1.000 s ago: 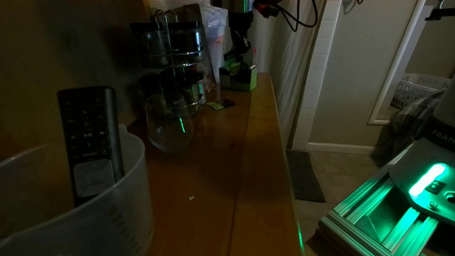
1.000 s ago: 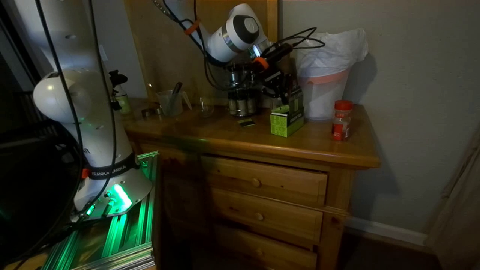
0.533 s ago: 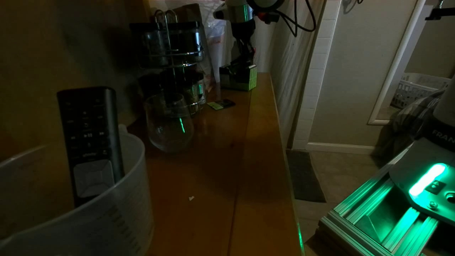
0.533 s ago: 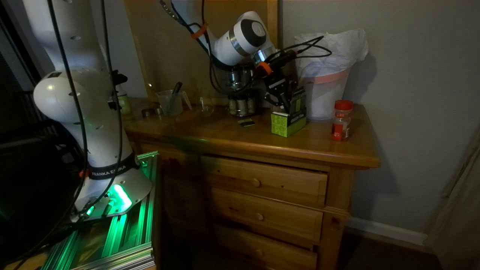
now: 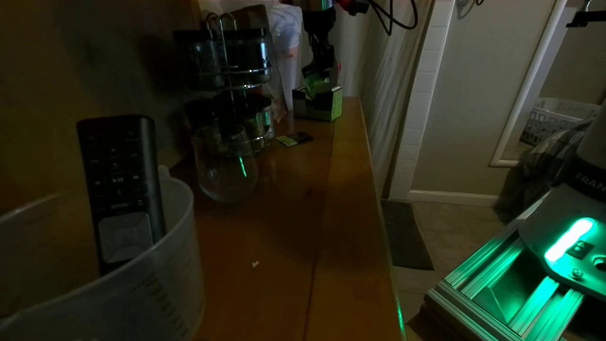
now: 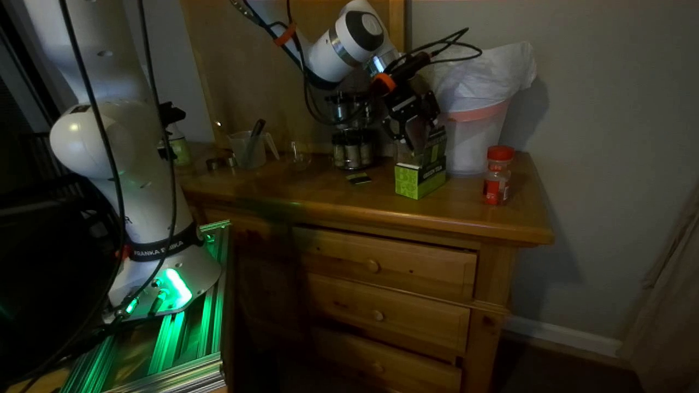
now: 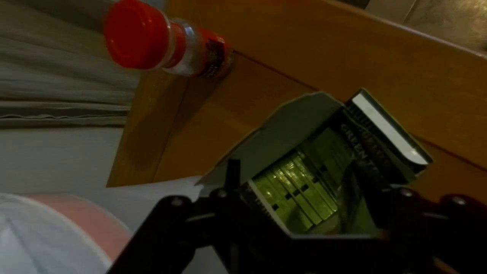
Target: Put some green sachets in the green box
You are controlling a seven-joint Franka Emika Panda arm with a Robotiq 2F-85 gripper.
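The green box (image 6: 419, 181) stands on the dresser top with its lid flap up. In the wrist view the open box (image 7: 281, 127) holds a packed row of green sachets (image 7: 293, 190). My gripper (image 7: 293, 169) is over the box mouth with its jaws spread apart, open. A dark sachet (image 7: 346, 194) stands tilted against the right-hand finger; whether it clings there or rests in the box I cannot tell. In an exterior view something green (image 5: 316, 86) shows between the gripper (image 5: 318, 71) and the box rim. Another green sachet (image 6: 359, 178) lies flat on the dresser left of the box.
A red-capped jar (image 6: 497, 176) stands to the right of the box. Behind the box is a bin (image 6: 472, 131) with a white liner. A wire rack of jars (image 6: 352, 147), a glass (image 5: 225, 163) and a measuring jug (image 6: 251, 148) line the back.
The gripper went down into the box, then rose back above its rim. Its jaws have spread from shut to open. The box shifted slightly to the right early on.
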